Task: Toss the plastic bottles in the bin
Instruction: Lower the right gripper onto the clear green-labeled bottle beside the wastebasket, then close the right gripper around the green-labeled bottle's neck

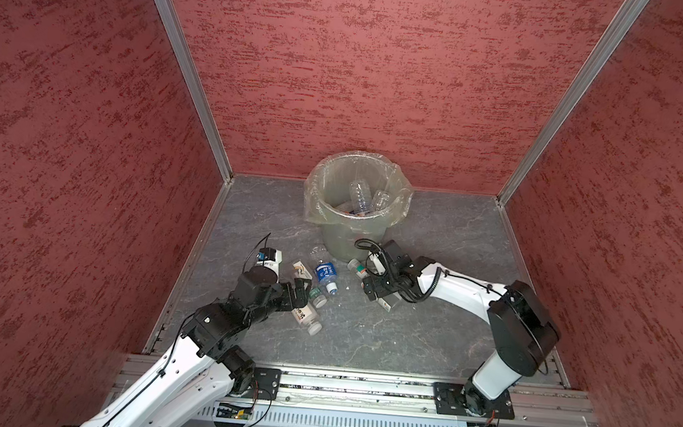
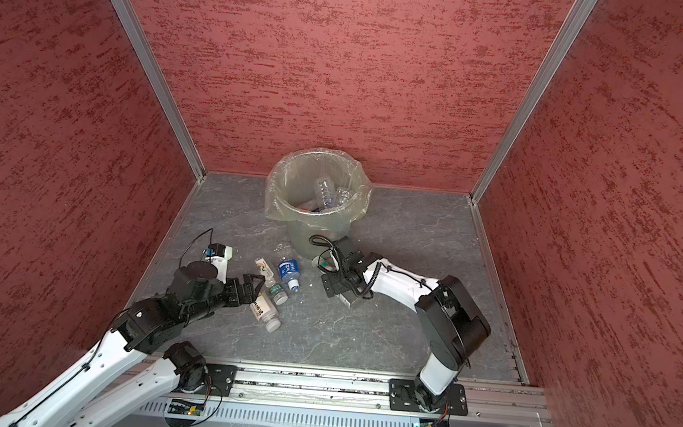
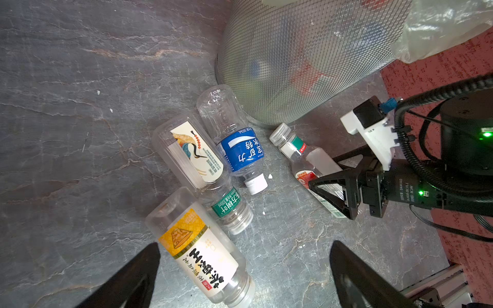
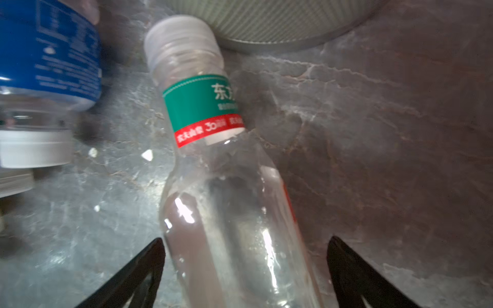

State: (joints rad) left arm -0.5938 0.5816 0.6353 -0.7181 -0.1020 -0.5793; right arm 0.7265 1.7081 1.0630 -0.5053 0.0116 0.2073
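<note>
right gripper wide open, astride a green-red bottle, nothing gripped.
left gripper wide too, over a yellow-label bottle in a cluster of three left of centre; the green-red one lies just near of the bin, which holds several bottles. four seem left.

Both arms low and reaching inward; jaws apart on each.
Left arm bent at the elbow, left gripper pointing forward and down, jaws spread wide; right arm stretched inward, right gripper angled down, jaws likewise spread.
</note>
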